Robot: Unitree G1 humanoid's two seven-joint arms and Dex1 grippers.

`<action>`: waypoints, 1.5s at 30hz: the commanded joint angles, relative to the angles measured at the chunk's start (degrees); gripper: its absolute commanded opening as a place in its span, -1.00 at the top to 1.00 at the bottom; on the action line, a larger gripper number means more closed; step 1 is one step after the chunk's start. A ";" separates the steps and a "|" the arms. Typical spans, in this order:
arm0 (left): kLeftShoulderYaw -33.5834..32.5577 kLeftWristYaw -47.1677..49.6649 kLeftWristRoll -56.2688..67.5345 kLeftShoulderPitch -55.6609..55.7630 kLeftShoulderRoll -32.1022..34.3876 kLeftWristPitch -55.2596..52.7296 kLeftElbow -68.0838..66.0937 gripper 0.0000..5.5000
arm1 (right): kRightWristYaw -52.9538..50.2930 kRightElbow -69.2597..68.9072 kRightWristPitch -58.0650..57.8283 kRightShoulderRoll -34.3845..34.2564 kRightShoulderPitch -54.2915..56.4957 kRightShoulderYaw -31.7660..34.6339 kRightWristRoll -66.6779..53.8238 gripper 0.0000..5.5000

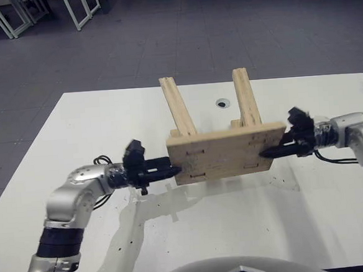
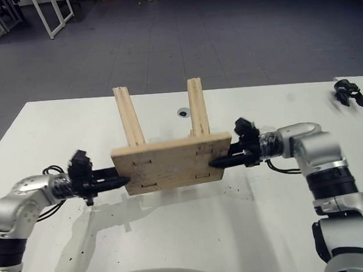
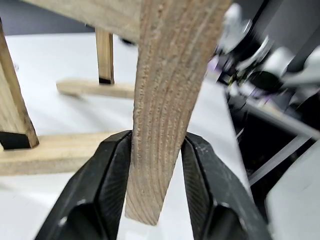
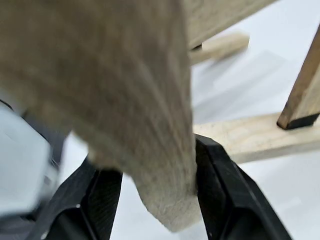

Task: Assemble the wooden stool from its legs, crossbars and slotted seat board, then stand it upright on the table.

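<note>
Wooden stool (image 1: 214,135) tipped on its side over the middle of the white table (image 1: 93,123), seat board (image 1: 229,154) facing the camera, legs (image 1: 178,105) pointing away. Left tool (image 1: 176,169) pinches the board's left edge, right tool (image 1: 264,153) pinches its right edge.

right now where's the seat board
Head views: the seat board is on edge at the table centre, clamped at its ends by the left gripper and right gripper, legs pointing away.
</note>
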State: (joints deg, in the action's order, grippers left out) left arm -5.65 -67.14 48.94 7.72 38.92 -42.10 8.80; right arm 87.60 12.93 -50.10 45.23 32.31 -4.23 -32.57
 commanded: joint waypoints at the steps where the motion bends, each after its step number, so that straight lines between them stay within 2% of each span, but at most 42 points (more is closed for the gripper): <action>1: -8.18 13.29 36.91 11.09 -0.15 -18.66 -2.24 0.49 | -9.51 4.85 -33.85 -7.21 13.39 18.41 -18.11 0.30; 2: -8.10 19.99 44.10 13.52 -0.57 -19.41 -6.09 0.50 | -14.89 8.91 -38.60 -10.11 16.57 22.40 -17.79 0.34; 4: -7.36 30.82 53.11 17.62 -0.87 -20.48 -13.63 0.50 | -24.85 16.15 -42.02 -13.66 20.40 25.38 -19.32 0.41; 8: -7.69 50.02 59.41 27.47 -3.92 -23.08 -35.65 0.50 | -47.15 30.35 -42.39 -23.43 27.27 38.44 -10.48 0.41; 10: -9.39 57.20 58.61 33.52 -6.76 -23.97 -49.09 0.50 | -55.32 39.00 -38.20 -26.15 29.78 39.76 -8.24 0.30; 11: -10.63 59.81 57.90 36.31 -8.01 -23.40 -54.62 0.39 | -56.83 41.43 -35.02 -27.28 30.61 39.48 -8.72 0.21; 12: -11.97 61.44 57.03 39.15 -8.94 -22.89 -59.61 0.37 | -58.69 44.24 -30.28 -28.36 31.79 39.85 -9.11 0.16; 17: -18.16 61.28 49.79 47.07 -9.75 -20.95 -73.22 0.09 | -58.96 54.48 -15.15 -29.87 37.07 41.32 -9.59 -0.17; 19: -21.07 59.43 46.98 48.52 -9.57 -21.51 -75.34 0.07 | -59.62 57.70 -9.14 -29.26 37.71 43.13 -9.97 -0.33; 24: -26.82 55.55 41.71 47.93 -9.03 -23.51 -75.35 0.07 | -56.64 59.66 -7.09 -26.45 37.46 45.61 -11.51 -0.33; 26: -29.31 55.86 38.87 46.67 -9.18 -17.68 -74.33 0.07 | -56.31 59.20 -6.65 -25.48 36.79 46.53 -11.93 -0.33; 30: -34.29 58.49 34.57 42.28 -10.40 -8.22 -68.30 0.07 | -62.86 56.73 -1.11 -23.90 34.97 49.47 -12.94 -0.33; 32: -30.69 58.91 26.27 35.90 -11.81 -1.90 -56.66 0.07 | -66.38 49.73 3.30 -24.98 32.03 47.23 -10.38 -0.33; 35: -19.97 56.36 5.55 18.56 -16.21 16.38 -27.02 0.07 | -71.22 22.41 7.27 -28.83 18.00 33.01 -0.45 -0.33; 37: -13.52 56.09 -6.07 7.84 -19.24 26.60 -12.27 0.07 | -73.87 6.56 7.55 -31.07 7.90 26.39 3.06 -0.33; 39: -8.74 58.53 -15.62 0.99 -21.85 33.98 -4.36 0.07 | -75.72 -5.03 9.06 -33.24 -0.01 22.50 4.89 -0.33; 41: -3.71 61.10 -24.89 -3.87 -23.74 39.46 1.19 0.07 | -78.08 -14.92 18.50 -34.18 -9.17 14.18 14.10 -0.33; 43: -0.14 63.07 -31.76 -7.02 -25.80 43.07 4.31 0.07 | -80.72 -20.15 27.41 -34.40 -16.36 7.26 23.23 -0.33; 45: 2.80 64.51 -37.87 -9.40 -27.52 46.50 6.01 0.07 | -83.71 -21.87 33.41 -35.46 -21.14 4.20 28.78 -0.33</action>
State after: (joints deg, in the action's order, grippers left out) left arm -9.76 -5.67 23.27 3.37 13.64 -2.77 7.37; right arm 8.72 0.59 -26.99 11.17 20.12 8.79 -14.47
